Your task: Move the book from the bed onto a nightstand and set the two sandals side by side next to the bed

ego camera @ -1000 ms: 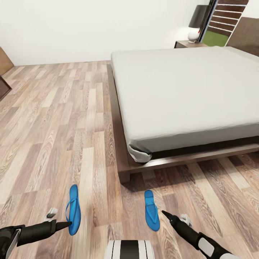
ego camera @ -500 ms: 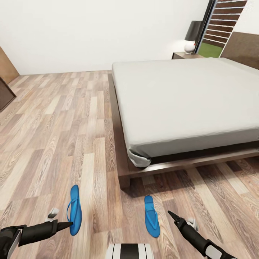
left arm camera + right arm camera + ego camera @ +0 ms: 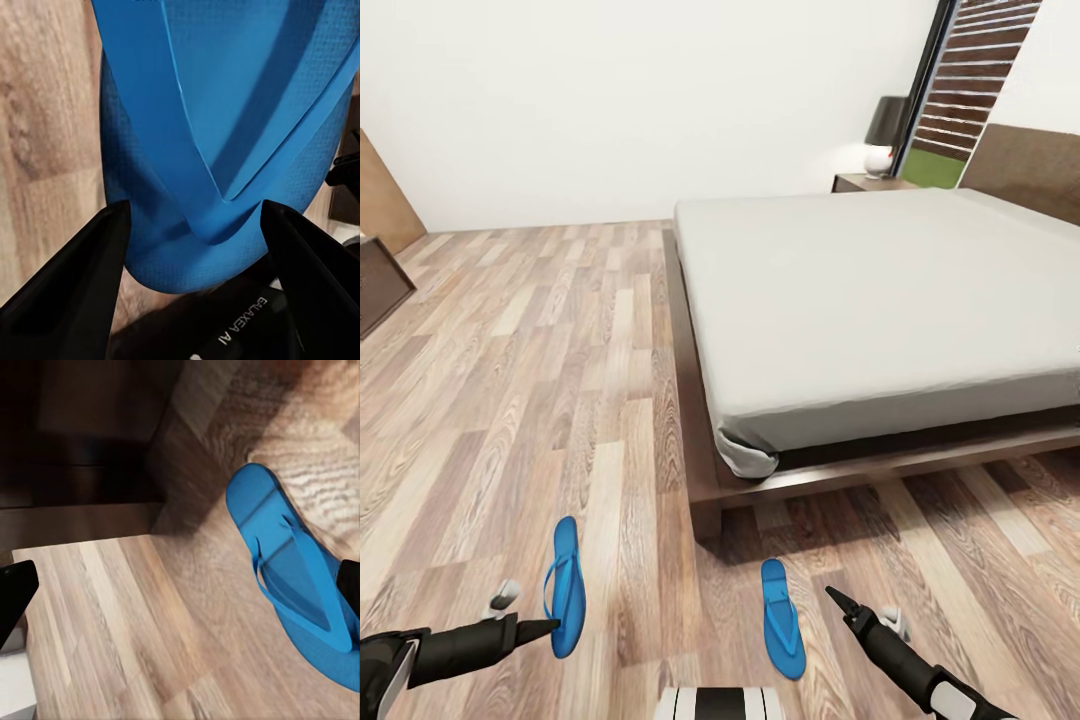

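My left gripper sits low over the wood-plank floor, its dark tip right against the toe end of the left blue flip-flop. In my left wrist view that sandal lies between my two black fingers, which stand spread on either side of its rounded end; the jaws are closed on it across its width, holding it.

My right gripper hovers just beside the other flip-flop, which lies a little to its left on the floor. From the right wrist camera this sandal sits off toward one finger, not between the jaws, which are parted and hold nothing.

The two sandals lie roughly parallel but well apart, both toward the foot corner of the bed. Its grey mattress is bare where I can see it. Far past the bed, a nightstand stands with a dark-shaded lamp on top.
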You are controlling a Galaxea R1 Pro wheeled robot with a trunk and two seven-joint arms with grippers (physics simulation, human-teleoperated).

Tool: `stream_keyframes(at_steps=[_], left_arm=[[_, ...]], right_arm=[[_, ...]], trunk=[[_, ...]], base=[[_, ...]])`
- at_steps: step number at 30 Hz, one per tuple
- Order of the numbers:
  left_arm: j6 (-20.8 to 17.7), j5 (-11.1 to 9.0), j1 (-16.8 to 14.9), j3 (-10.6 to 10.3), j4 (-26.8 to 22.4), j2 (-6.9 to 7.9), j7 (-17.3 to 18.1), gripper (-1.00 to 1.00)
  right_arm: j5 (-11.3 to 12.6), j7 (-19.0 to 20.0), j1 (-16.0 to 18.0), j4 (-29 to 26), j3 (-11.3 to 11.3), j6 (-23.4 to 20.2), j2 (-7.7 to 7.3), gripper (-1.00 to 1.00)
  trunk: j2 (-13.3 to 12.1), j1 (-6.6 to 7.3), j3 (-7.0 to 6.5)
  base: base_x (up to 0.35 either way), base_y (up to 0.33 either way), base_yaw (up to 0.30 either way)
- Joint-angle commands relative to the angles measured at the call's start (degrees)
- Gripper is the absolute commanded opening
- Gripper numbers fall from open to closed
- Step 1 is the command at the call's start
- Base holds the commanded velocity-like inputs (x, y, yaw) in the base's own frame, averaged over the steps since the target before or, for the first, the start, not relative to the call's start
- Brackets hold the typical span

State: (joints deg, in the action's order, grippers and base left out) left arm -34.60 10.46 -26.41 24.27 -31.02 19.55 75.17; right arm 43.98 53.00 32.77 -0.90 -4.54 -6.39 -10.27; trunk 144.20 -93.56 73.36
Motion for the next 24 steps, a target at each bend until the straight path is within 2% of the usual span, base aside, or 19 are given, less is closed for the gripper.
stream_keyframes(at_steps=[1, 11, 17, 24], left_arm=[[-0.55, 0.62, -0.05, 0.4, 0.26, -0.02, 0.35, -1.0], [-0.28, 0.87, -0.05, 0.41, 0.84, 0.05, -0.06, -1.0], [0.05, 1.05, -0.05, 0.42, 1.78, 0.13, -0.56, -1.0], [1.07, 1.21, -0.05, 0.37, 4.6, 1.11, -0.67, -1.0]], right_arm=[[-0.03, 0.2, 0.02, 0.01, -0.43, -0.61, -0.01, 1.0], [0.11, 0.29, 0.02, 0.56, -0.48, -0.64, -0.04, 1.0], [0.39, 0.66, -0.08, 3.39, -0.56, -0.31, -0.26, 1.0], [0.88, 0.93, -5.82, 3.88, -0.7, -0.09, -0.14, 1.0]], trunk=[[0.0, 0.03, -0.19], [-0.13, 0.29, -2.4], [-0.21, 0.45, -3.73], [-0.31, 0.63, -5.28]], base=[[0.0, 0.0, 0.0], [0.0, 0.0, 0.0], [0.0, 0.0, 0.0], [0.0, 0.0, 0.0]])
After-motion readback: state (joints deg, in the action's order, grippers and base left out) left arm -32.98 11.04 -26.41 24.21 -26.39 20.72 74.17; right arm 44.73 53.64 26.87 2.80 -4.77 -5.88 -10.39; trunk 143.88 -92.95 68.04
